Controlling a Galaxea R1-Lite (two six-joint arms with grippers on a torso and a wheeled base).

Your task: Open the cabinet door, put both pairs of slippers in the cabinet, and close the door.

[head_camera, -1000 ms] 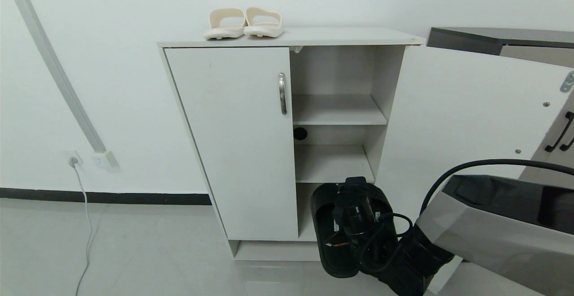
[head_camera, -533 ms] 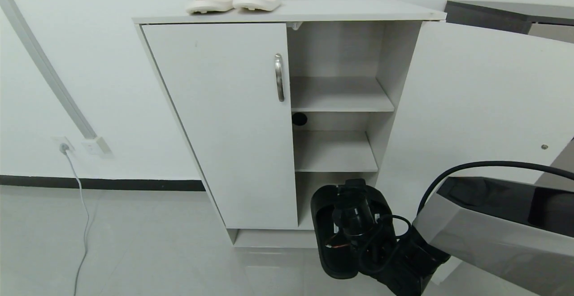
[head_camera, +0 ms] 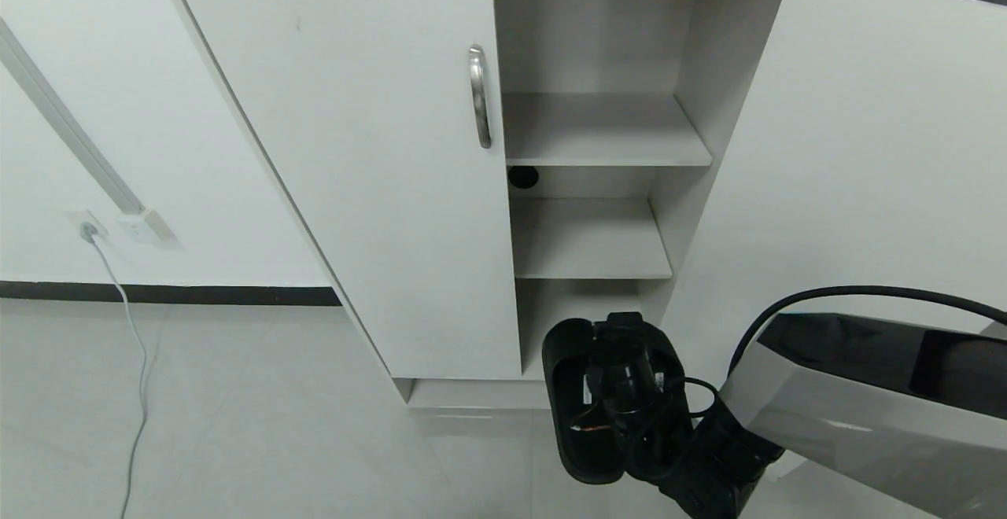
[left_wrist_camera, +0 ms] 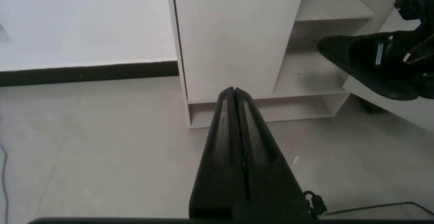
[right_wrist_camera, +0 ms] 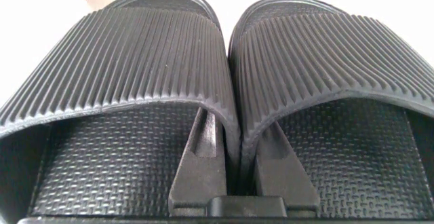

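Your head camera has come closer to the cabinet [head_camera: 354,173], while your right gripper [right_wrist_camera: 234,159] still clamps the black slippers [head_camera: 570,409] at lower centre, before the bottom compartment; your left gripper [left_wrist_camera: 234,108] stays closed, empty.

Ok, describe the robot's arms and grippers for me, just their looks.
The left gripper is matte black, two long flat fingers tapering to a rounded tip. The right arm has a silver-grey shell with a glossy black panel; a thick black cable arcs over it. Its wrist is black, with looped black cables and a thin red wire. The right gripper has black wedge-shaped fingers.
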